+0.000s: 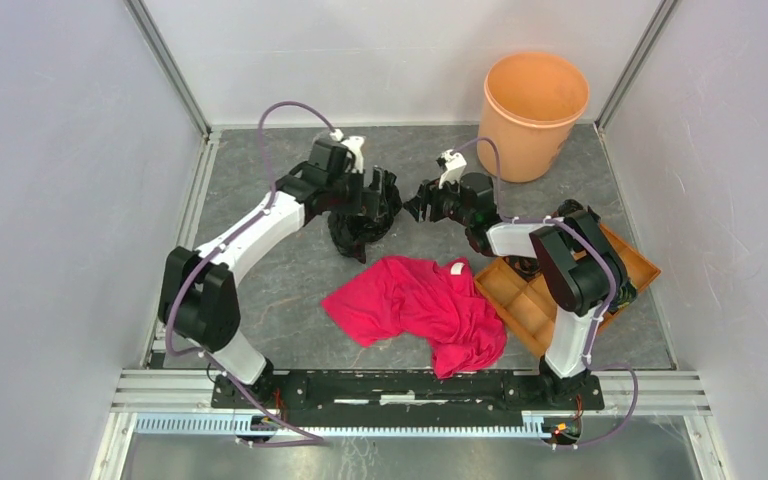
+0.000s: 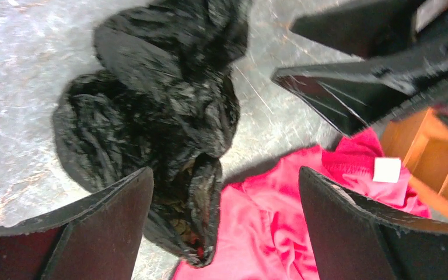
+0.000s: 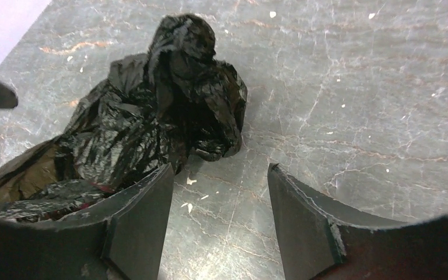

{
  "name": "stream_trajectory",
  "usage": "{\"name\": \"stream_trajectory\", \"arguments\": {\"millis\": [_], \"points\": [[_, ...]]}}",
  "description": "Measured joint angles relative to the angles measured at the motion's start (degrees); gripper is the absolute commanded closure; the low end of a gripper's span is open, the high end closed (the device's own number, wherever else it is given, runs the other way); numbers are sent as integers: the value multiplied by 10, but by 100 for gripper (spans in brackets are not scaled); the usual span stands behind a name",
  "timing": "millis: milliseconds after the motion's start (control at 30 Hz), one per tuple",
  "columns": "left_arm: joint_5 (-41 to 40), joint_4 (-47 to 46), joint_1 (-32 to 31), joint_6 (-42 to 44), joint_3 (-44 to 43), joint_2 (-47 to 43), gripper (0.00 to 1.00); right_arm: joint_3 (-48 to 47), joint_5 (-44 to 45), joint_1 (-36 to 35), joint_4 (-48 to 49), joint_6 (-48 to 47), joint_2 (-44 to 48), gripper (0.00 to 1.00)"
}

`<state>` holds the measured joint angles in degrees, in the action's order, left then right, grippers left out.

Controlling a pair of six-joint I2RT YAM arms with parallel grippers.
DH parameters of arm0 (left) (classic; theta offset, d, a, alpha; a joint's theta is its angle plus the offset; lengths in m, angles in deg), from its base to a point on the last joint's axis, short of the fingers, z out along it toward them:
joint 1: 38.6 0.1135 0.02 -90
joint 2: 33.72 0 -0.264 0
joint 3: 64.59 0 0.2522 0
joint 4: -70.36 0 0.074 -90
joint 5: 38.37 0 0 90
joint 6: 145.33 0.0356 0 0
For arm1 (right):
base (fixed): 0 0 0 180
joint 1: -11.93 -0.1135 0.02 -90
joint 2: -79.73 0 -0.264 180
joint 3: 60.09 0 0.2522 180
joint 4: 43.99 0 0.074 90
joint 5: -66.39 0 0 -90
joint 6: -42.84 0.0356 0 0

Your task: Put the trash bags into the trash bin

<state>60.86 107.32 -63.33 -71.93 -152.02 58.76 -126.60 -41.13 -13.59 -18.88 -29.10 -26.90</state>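
Observation:
A crumpled glossy black trash bag [image 1: 365, 222] lies on the grey table, mid-back. My left gripper [image 1: 378, 192] hovers over it, open and empty; in the left wrist view the bag [image 2: 151, 122] lies ahead of and between the jaws [image 2: 224, 186]. My right gripper [image 1: 415, 205] is open just right of the bag, pointing at it; in the right wrist view the bag [image 3: 146, 122] lies ahead and to the left of the open jaws [image 3: 220, 175]. The pale-orange trash bin [image 1: 532, 112] stands upright at the back right and looks empty.
A red cloth garment [image 1: 420, 305] lies in front of the bag, its edge touching the bag's near end [image 2: 303, 221]. A flat brown compartment tray [image 1: 520, 300] sits at the right under the right arm. Metal frame posts and walls enclose the table.

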Motion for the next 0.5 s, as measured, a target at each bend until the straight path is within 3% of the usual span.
{"name": "stream_trajectory", "arguments": {"millis": [233, 500], "points": [[-89, 67, -83, 61, -39, 66, 3, -6, -17, 16, -21, 12, -20, 35], [-213, 135, -132, 90, -46, 118, 39, -4, -35, 30, -7, 28, -21, 35]]}}
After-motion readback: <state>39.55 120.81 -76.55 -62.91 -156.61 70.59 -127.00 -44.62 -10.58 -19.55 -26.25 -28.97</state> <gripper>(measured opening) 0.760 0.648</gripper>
